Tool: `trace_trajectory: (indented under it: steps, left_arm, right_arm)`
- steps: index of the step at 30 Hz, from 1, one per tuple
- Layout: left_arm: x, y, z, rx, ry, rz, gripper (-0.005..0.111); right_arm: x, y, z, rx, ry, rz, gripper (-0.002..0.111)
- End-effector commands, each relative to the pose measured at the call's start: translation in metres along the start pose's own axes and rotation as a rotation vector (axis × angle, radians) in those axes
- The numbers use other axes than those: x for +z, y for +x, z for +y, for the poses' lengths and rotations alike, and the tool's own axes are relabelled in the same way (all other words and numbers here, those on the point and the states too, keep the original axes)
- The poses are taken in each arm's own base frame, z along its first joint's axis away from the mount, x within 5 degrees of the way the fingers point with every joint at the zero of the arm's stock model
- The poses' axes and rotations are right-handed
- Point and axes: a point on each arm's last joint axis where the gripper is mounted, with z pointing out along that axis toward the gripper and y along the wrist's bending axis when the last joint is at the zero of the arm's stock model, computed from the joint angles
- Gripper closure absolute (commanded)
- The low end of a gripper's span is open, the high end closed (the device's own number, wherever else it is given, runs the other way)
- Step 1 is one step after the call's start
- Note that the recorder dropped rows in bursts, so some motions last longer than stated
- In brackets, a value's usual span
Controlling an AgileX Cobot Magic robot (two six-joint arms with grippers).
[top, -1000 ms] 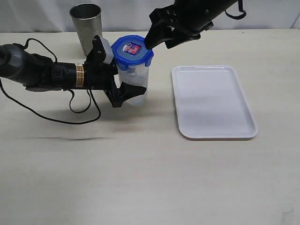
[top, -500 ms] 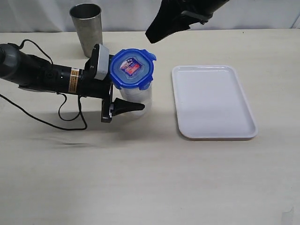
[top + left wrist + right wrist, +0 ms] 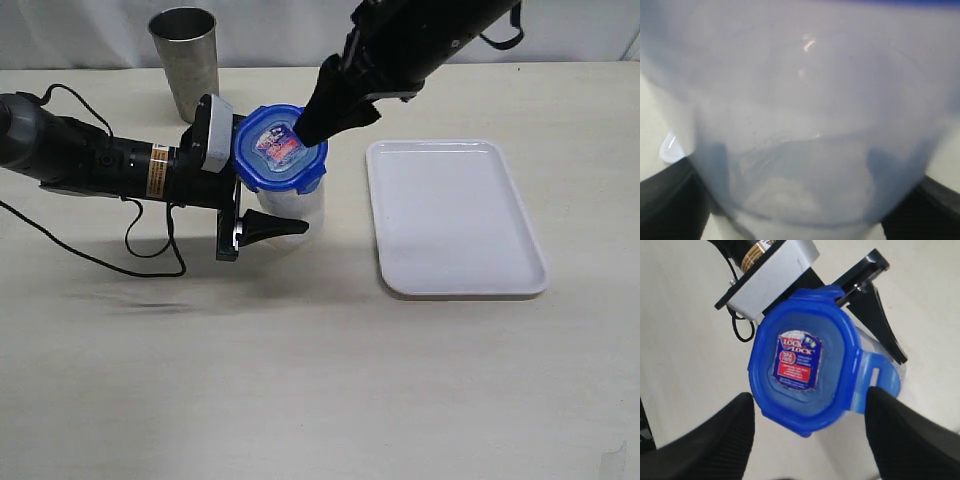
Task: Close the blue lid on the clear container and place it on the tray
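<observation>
The clear container (image 3: 292,205) stands left of the tray (image 3: 455,215), with the blue lid (image 3: 278,150) on its mouth and the red-and-white label facing up. My left gripper (image 3: 266,222) is shut on the clear container from the left; its wall (image 3: 800,125) fills the left wrist view, between dark fingers (image 3: 665,202). My right gripper (image 3: 308,128) hangs open just above the lid's right rim. In the right wrist view the blue lid (image 3: 800,370) lies ahead of the open right gripper (image 3: 807,442), and one lock flap (image 3: 881,382) sticks outward.
A grey steel cup (image 3: 185,58) stands behind the left arm at the back left. The left arm's black cable (image 3: 150,245) loops over the table. The white tray holds nothing.
The left arm has shifted and turned, tipping the lidded container a little toward the camera. The right gripper lifted away up and back, then came down onto the lid's right rim again.
</observation>
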Motion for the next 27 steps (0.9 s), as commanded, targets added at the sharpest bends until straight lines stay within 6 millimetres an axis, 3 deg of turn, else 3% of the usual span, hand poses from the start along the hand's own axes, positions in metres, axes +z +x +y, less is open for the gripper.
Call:
trace_trajectory:
  steps: [1,15,27]
  left_arm:
    - [-0.001,-0.011,0.004,0.003,-0.023,-0.061,0.107]
    - [-0.001,-0.011,0.005,-0.004,-0.041,-0.064,0.107]
    - [-0.001,-0.011,0.005,-0.004,-0.041,-0.064,0.107]
  right_arm:
    - [0.019,-0.004,0.001,-0.049,0.073,0.021,0.050]
    - [0.035,-0.006,-0.010,-0.053,0.121,-0.005,0.051]
    - [0.063,0.006,-0.017,-0.003,0.044,0.091,0.082]
